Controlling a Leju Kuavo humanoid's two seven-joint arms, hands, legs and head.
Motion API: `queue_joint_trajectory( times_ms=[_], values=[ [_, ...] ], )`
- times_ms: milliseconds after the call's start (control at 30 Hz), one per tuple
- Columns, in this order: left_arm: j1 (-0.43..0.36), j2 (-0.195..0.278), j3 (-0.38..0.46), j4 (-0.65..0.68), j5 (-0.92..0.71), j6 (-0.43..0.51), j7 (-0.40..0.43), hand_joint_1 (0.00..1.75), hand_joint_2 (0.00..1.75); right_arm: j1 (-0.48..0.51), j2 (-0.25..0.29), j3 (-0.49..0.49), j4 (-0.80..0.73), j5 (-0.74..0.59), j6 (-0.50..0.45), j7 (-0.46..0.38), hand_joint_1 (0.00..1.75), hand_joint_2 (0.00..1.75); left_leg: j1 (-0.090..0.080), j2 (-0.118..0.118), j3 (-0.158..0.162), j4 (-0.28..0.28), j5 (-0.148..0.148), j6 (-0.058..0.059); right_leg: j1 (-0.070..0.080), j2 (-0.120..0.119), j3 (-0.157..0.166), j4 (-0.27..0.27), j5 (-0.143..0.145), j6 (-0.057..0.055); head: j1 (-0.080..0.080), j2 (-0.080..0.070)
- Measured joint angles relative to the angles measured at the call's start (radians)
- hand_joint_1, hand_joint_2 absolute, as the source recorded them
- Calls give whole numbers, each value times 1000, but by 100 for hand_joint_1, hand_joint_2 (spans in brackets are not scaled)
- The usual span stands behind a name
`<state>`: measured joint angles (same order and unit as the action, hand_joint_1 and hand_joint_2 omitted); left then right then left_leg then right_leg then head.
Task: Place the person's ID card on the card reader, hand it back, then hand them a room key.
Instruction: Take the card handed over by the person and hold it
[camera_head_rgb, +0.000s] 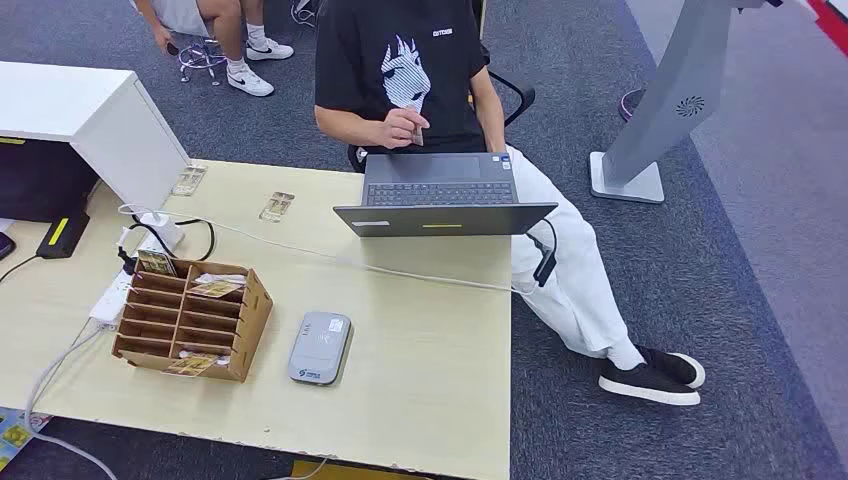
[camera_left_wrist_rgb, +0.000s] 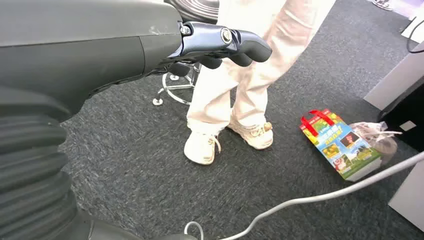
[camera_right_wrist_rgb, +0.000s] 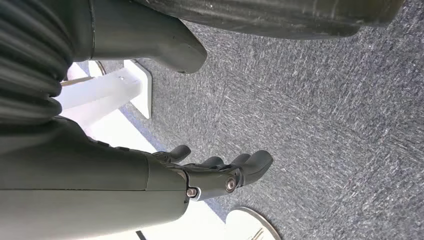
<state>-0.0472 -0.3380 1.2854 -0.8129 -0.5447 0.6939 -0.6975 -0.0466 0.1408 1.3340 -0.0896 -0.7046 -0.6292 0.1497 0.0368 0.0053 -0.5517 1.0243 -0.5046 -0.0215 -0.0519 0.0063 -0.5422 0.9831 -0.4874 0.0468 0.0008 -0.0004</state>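
Both hands (camera_left_wrist_rgb: 220, 45) (camera_right_wrist_rgb: 220, 172) hanging, seemingly empty, card reader (camera_head_rgb: 320, 347) on table (camera_head_rgb: 430, 340)

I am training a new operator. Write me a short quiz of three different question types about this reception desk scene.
1. True or false: a card lies on the card reader.
2. Who holds a card? A) the seated person B) the left hand C) the right hand
3. Fill in: the wooden organizer stands to the ___ of the reader in the head view.

Key: 1 false; 2 A; 3 left.
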Motion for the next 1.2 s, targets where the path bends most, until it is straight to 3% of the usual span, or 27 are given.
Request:
queue_joint_trajectory(
  times_ms=[400,933,1200],
  values=[
    [8,3,-40,-26,53,0,0,0,175,-1,4,0,3,1,1,4,0,175,0,0,0,0,0,0,0,0,0,0,0,0,0,0],
    [56,17,-194,-233,314,0,-1,0,175,-17,2,54,3,83,30,39,0,175,0,0,0,0,0,0,0,0,0,0,0,0,0,0],
    [86,22,-231,-322,353,0,-3,0,175,-22,2,78,3,90,31,43,0,175,0,0,0,0,0,0,0,0,0,0,0,0,0,0]
  ],
)
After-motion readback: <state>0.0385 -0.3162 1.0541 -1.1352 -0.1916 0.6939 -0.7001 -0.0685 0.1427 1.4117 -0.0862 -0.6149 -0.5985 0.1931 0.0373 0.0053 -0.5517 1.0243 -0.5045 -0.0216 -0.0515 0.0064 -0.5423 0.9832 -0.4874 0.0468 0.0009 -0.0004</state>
